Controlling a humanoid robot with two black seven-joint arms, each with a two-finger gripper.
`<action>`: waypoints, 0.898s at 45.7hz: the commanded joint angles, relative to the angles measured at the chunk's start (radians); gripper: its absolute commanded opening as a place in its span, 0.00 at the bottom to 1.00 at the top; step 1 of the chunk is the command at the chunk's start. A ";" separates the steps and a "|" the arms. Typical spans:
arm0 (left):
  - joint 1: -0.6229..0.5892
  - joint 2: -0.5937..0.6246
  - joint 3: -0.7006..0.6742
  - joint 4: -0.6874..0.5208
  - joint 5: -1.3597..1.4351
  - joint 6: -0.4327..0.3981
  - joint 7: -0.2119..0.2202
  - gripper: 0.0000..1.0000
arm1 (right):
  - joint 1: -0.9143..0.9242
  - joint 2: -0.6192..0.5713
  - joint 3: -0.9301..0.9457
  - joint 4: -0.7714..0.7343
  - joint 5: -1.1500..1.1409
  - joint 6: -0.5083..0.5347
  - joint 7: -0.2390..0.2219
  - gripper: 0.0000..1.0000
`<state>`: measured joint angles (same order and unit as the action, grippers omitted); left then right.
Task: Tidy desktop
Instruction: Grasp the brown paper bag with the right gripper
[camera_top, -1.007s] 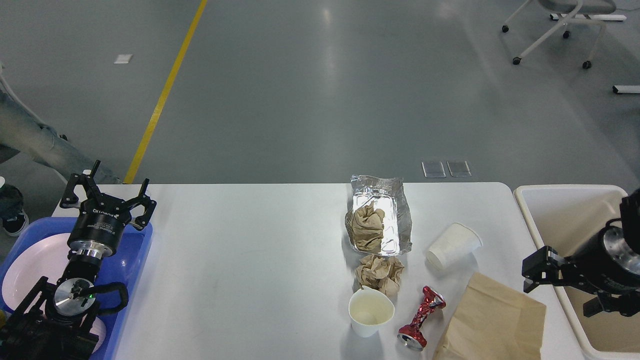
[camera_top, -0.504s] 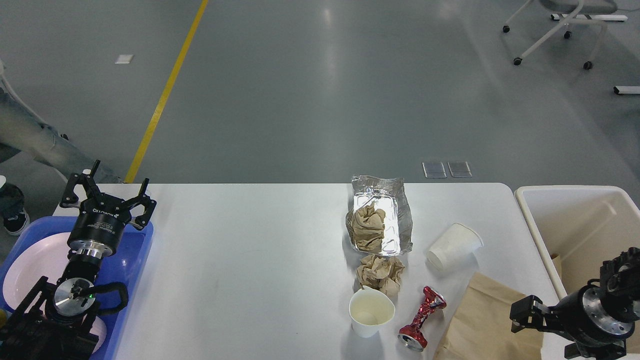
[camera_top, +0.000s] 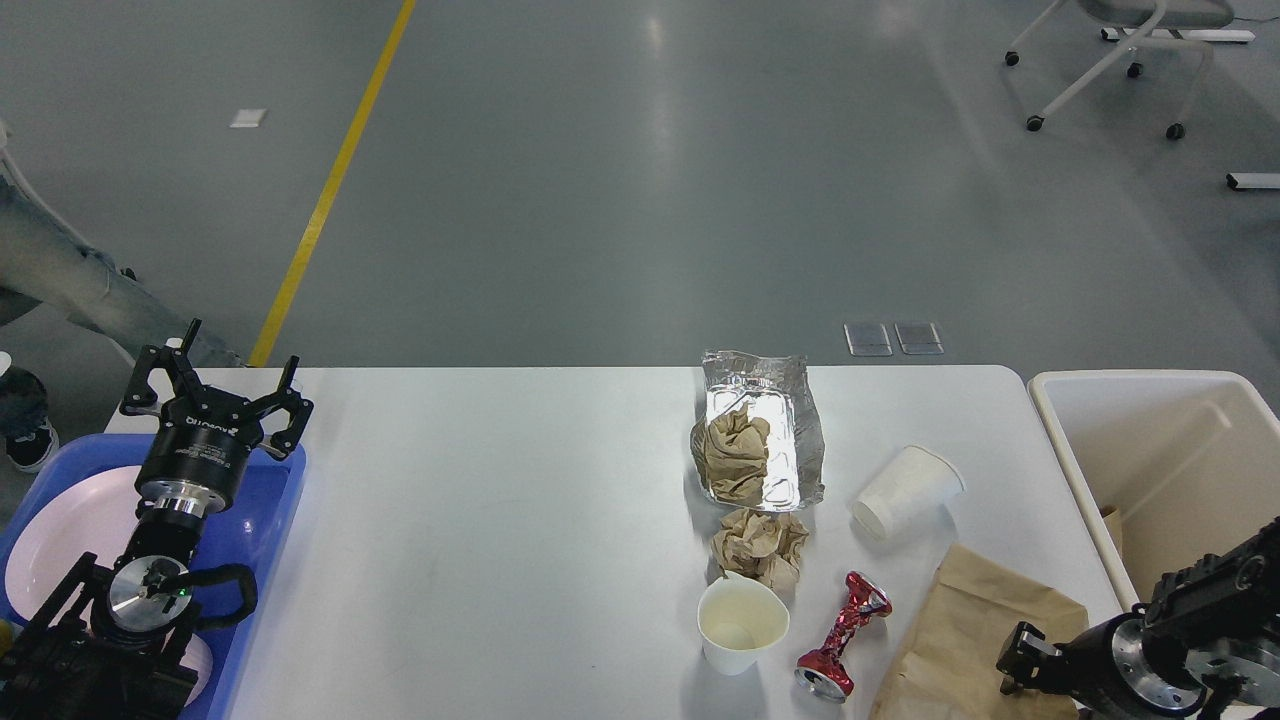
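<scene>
The white desktop (camera_top: 500, 520) carries a foil tray (camera_top: 790, 440) with crumpled brown paper (camera_top: 732, 452) in it. In front of it lie a crumpled paper ball (camera_top: 760, 545), an upright white cup (camera_top: 742, 625), a tipped white cup (camera_top: 905, 492), a crushed red can (camera_top: 842, 635) and a brown paper bag (camera_top: 980, 640). My left gripper (camera_top: 210, 385) is open and empty above the far edge of the blue tray (camera_top: 270, 500). My right gripper (camera_top: 1022, 662) is low at the bottom right, at the paper bag's right edge; its fingers cannot be told apart.
A cream bin (camera_top: 1160, 450) stands off the desktop's right end. The blue tray holds a white plate (camera_top: 70, 520). A person's leg (camera_top: 60, 280) is at the far left, and an office chair (camera_top: 1110, 50) stands on the floor beyond.
My right arm has come down and towards me, from over the cream bin to the front right corner by the paper bag. The left arm has not moved.
</scene>
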<state>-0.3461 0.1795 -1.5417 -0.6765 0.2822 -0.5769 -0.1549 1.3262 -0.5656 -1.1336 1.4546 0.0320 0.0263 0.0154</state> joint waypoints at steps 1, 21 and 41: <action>-0.001 0.000 0.000 0.000 0.000 0.000 0.000 0.96 | 0.002 -0.010 -0.002 0.003 0.028 -0.012 0.000 0.00; -0.001 0.000 0.000 0.000 0.000 0.000 0.000 0.96 | 0.019 -0.007 -0.002 0.004 0.039 -0.008 -0.009 0.00; -0.001 0.000 0.000 0.000 0.000 0.000 0.000 0.96 | 0.378 -0.050 -0.169 0.087 0.017 0.366 -0.008 0.00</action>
<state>-0.3461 0.1795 -1.5416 -0.6765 0.2822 -0.5768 -0.1550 1.5240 -0.6118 -1.2160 1.5201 0.0627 0.1751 0.0073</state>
